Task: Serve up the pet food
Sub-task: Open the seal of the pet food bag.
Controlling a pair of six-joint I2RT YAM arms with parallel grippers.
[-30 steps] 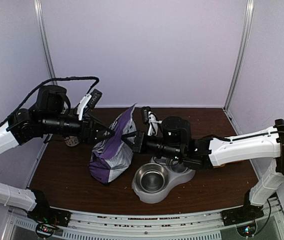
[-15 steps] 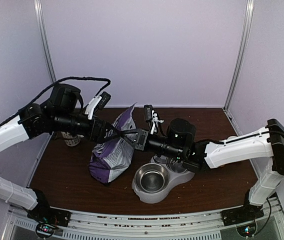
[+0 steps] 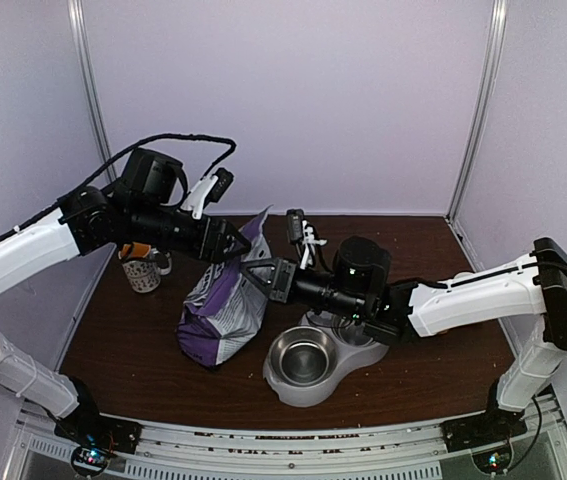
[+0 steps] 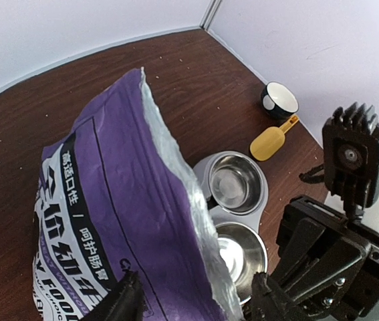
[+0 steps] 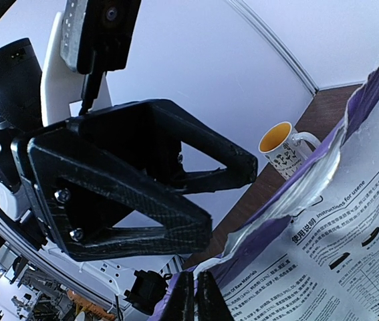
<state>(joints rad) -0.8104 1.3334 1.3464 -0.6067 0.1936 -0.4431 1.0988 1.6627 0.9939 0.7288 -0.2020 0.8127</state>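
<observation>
Brown table (image 3: 433,250) — right gripper (image 5: 196,284) pinches the purple bag's (image 3: 223,310) torn edge, left gripper (image 4: 196,275) spread astride it.

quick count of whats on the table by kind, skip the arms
bag: 1
steel bowls, both in one grey stand: 2
mug: 1
scoop: 1
small dark cup: 1
total: 6
</observation>
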